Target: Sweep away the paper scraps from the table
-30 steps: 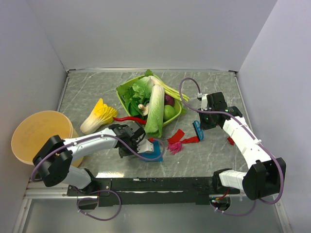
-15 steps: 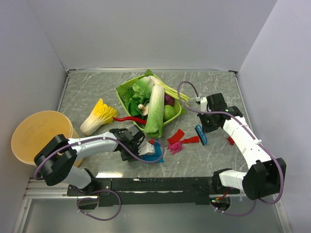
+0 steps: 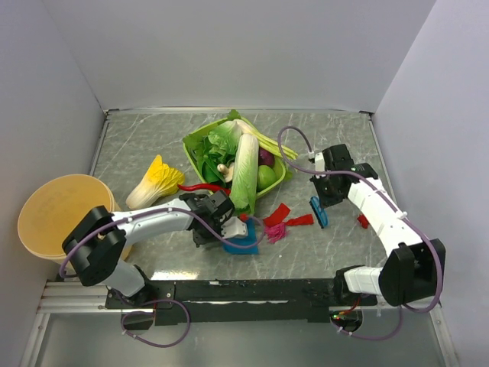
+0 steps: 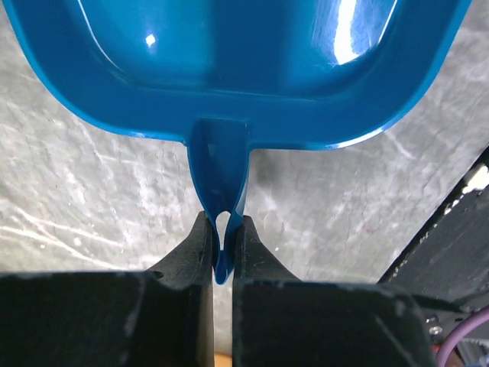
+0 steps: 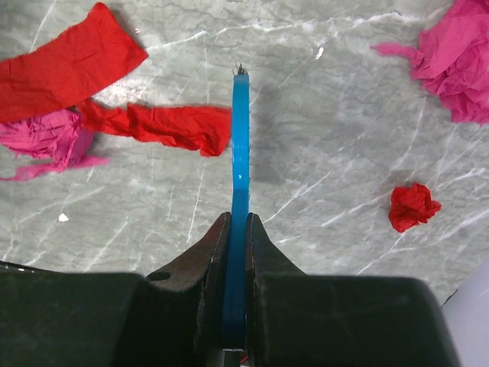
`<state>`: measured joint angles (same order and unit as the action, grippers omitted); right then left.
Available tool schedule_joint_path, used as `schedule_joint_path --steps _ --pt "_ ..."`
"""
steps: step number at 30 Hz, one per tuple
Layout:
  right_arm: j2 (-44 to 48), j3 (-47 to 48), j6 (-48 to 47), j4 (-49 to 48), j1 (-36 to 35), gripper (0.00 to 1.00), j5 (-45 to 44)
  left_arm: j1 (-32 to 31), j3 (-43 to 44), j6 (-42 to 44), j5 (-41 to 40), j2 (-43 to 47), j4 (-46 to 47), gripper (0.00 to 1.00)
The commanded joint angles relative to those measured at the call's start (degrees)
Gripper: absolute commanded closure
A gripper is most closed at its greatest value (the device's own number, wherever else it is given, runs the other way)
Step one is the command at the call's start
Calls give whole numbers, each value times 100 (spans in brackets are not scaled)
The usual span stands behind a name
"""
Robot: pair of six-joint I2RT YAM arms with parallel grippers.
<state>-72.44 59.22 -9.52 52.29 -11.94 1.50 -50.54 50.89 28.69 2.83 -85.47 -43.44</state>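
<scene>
The work surface is a rectangular table (image 3: 145,138) with a grey-green marble pattern crossed by thin white veins. It is enclosed on three sides by plain white panels: a back wall (image 3: 244,53), a left wall (image 3: 38,99) and a right wall (image 3: 447,99), each meeting the tabletop edge. A silver metal frame (image 3: 57,297) runs along the near edge above a grey surface (image 3: 252,344); lighting is even and diffuse, producing only soft shadows.

Red, pink paper scraps (image 3: 280,222) litter marbled table (image 3: 145,141).
</scene>
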Motion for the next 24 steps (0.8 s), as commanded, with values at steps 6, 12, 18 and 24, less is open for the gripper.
schedule_joint_path --steps 6,12,18,24 --pt "-586 248 477 -272 43 100 534 -254 430 41 -907 -479 -359 99" --pt "-885 309 688 -447 -194 100 1063 -386 834 -109 -1083 -918 -174 99" --pt "-973 318 934 -641 -870 100 1923 -500 1370 -91 -1030 -1437 28 99" --pt "-938 537 1225 -677 -994 100 2426 -509 1617 -161 -916 -1701 151 99"
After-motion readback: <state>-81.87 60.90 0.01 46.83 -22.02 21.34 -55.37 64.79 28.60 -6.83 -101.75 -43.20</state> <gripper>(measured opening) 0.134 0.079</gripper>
